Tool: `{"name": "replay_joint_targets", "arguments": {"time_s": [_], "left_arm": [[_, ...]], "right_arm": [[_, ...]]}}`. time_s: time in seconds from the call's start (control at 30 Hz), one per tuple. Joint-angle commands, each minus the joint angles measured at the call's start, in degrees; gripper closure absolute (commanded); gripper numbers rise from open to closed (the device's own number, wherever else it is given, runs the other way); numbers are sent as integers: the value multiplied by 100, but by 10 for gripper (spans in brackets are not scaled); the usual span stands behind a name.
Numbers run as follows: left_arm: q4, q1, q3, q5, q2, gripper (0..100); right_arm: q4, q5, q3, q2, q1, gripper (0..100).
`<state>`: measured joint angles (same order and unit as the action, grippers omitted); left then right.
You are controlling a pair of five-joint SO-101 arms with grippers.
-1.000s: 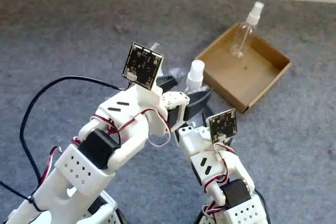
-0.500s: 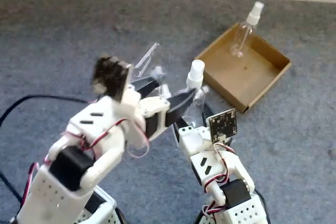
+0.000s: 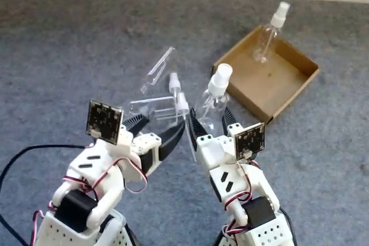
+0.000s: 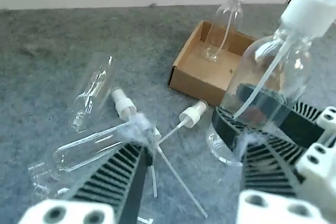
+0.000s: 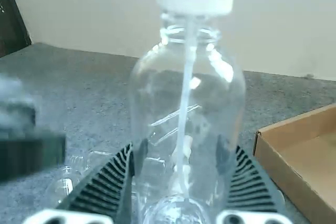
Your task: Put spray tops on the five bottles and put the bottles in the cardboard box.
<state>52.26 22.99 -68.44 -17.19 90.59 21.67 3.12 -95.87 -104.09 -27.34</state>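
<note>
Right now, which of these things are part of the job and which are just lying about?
Job: held bottle in the right claw; capped bottle in the cardboard box; far lying bottle; near lying bottle; two loose spray tops.
Lying about: grey carpet; black cable.

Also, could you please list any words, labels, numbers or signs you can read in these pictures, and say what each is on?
No text can be read anywhere.
The spray bottle in the right claw, the capped bottle standing in the cardboard box, and the box itself are all plain.
Any print on the left wrist's circuit board or the right wrist's circuit board is too small to read.
</note>
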Motion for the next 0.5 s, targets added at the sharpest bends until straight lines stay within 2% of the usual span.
{"name": "replay_joint_targets", "arguments": {"time_s": [0.0, 0.23, 0.4, 0.47], "left_arm": [[0, -40, -725, 44, 725, 765], [-88, 4, -1745, 0, 1473, 765], [-923, 637, -2308, -53, 1429, 765], [-1327, 822, -2536, -369, 1429, 765]], "right_arm": [[-505, 9, -796, -110, -40, 871], [-576, 44, -558, -110, 268, 871], [-558, 53, -356, -110, 233, 871], [-549, 53, -365, -110, 224, 871]]}}
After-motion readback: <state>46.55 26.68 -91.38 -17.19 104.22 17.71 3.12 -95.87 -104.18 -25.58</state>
